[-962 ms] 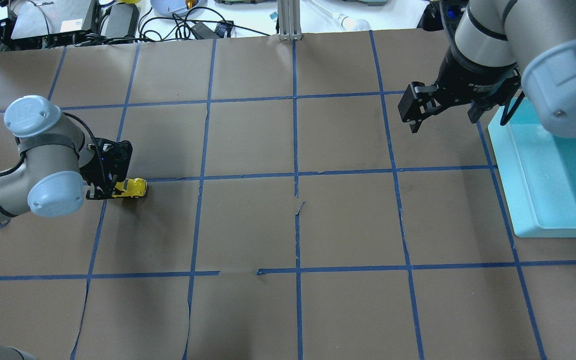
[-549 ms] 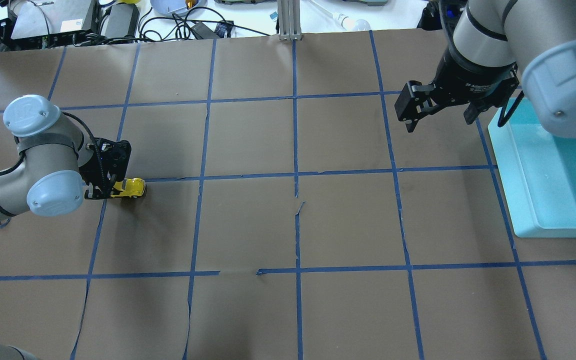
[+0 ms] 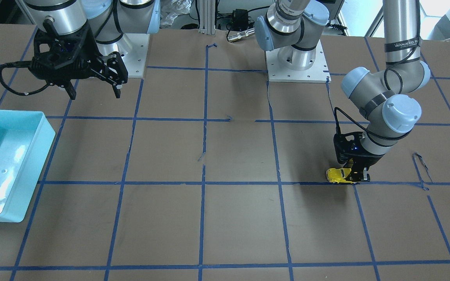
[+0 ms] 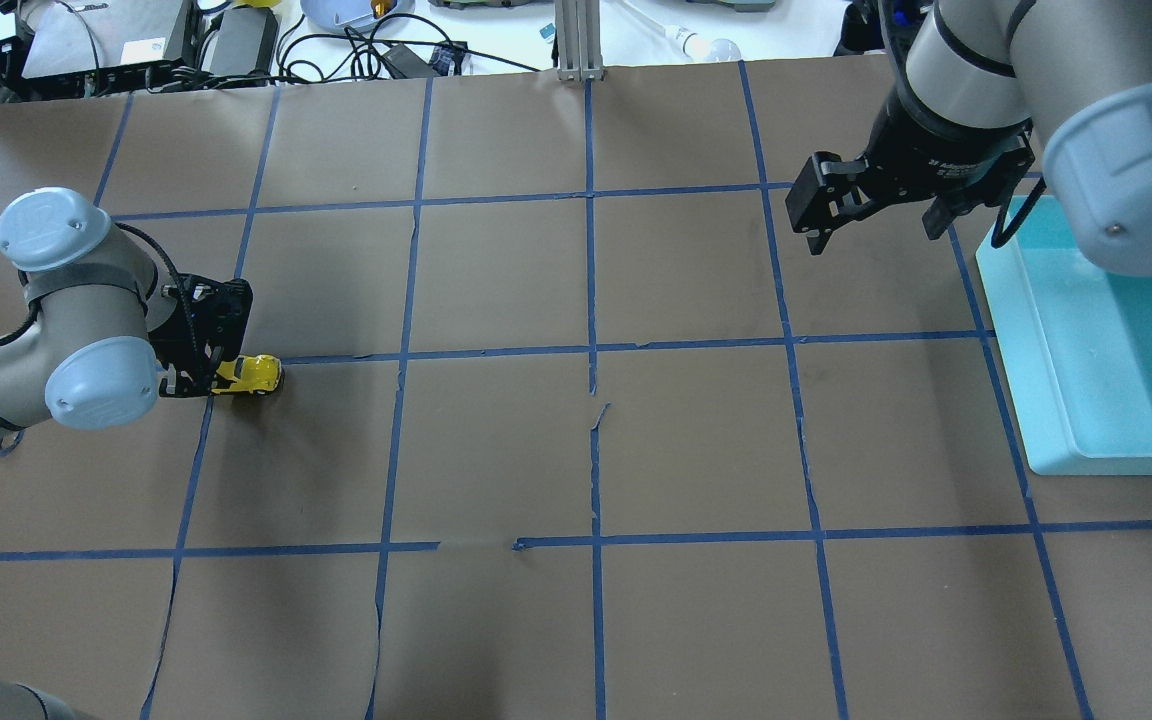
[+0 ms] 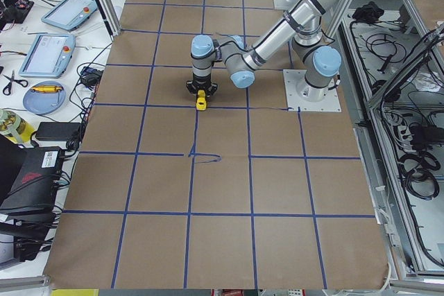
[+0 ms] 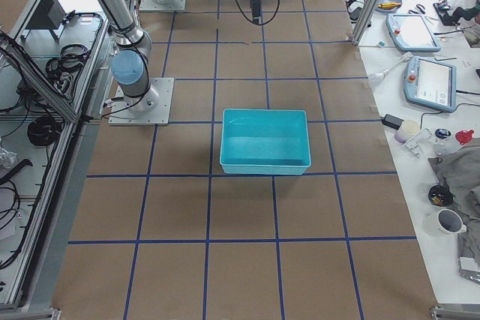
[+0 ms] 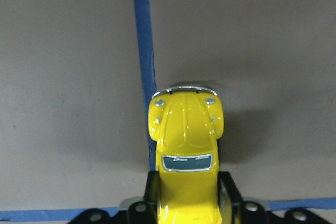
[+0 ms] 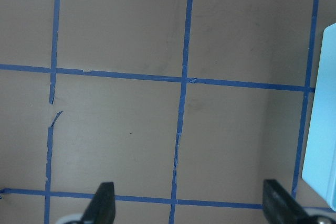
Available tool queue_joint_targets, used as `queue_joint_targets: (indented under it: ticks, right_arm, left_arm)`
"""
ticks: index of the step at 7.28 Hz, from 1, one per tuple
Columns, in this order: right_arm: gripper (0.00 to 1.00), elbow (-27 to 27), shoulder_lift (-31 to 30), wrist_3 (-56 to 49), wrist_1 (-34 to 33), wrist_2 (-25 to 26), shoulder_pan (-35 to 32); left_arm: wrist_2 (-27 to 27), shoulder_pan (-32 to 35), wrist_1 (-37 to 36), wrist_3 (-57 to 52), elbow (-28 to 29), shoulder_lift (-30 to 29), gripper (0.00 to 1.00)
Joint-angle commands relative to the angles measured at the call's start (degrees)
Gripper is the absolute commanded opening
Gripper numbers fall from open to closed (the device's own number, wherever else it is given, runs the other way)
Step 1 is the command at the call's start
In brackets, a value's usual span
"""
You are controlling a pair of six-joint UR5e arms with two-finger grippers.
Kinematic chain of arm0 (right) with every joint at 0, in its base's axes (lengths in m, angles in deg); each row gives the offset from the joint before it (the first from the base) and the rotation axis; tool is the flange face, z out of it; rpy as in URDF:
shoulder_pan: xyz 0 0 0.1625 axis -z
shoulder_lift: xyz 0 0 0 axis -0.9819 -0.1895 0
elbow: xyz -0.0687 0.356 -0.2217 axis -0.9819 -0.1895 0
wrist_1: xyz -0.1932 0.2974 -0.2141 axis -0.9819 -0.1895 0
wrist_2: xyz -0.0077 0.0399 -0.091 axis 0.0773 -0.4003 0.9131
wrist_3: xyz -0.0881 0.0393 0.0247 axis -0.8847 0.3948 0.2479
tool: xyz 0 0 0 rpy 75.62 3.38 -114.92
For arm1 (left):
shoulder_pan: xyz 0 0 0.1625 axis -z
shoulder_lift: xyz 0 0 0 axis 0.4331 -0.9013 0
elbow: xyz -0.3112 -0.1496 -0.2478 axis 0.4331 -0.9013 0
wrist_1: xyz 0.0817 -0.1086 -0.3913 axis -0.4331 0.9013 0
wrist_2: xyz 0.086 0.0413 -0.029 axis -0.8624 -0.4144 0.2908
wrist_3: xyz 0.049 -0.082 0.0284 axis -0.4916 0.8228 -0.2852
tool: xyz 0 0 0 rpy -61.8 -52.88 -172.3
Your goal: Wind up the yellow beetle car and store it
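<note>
- The left gripper (image 4: 211, 378), black with two fingers, points down at the left side of the brown paper-covered table (image 4: 496, 280), which is marked with a blue tape grid. Its jaws are clamped on the rear of the tiny glossy yellow beetle car (image 4: 254, 375).
- In the left wrist view the car's tail is cut off between the fingers (image 7: 230, 195). Only the bonnet, bumper, windscreen and roof show, and the wheels are hidden, so I cannot tell whether they touch the paper.
- The car sits beside a blue tape crossing. Its long axis runs along the table, with the nose pointing away from the gripper towards the table's right side.
- Bare paper lies ahead of the nose.
- The right gripper (image 4: 876, 238) hangs over the far right of the table, its jaws spread wide and holding nothing.
- Just beside it stands a light blue rectangular plastic bin (image 4: 1004, 340), cut off by the overhead view's right edge.
</note>
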Motion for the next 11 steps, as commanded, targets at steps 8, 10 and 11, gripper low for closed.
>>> queue_joint_targets:
  ticks: [8,10,11]
  right_arm:
    - [1.0,0.01,0.0,2.19,0.51,0.15,0.02]
    - [1.0,0.01,0.0,2.1,0.77,0.23,0.02]
    - [1.0,0.01,0.0,2.19,0.86,0.32,0.02]
  left_arm:
    - [0.08,-4.09,0.19,-4.14,0.81,-0.82,0.08]
    - [0.08,-6.71,0.19,-6.24,0.81,-1.52,0.08]
    - [0.08,-7.25,0.11,-6.43,0.9,-1.61,0.08]
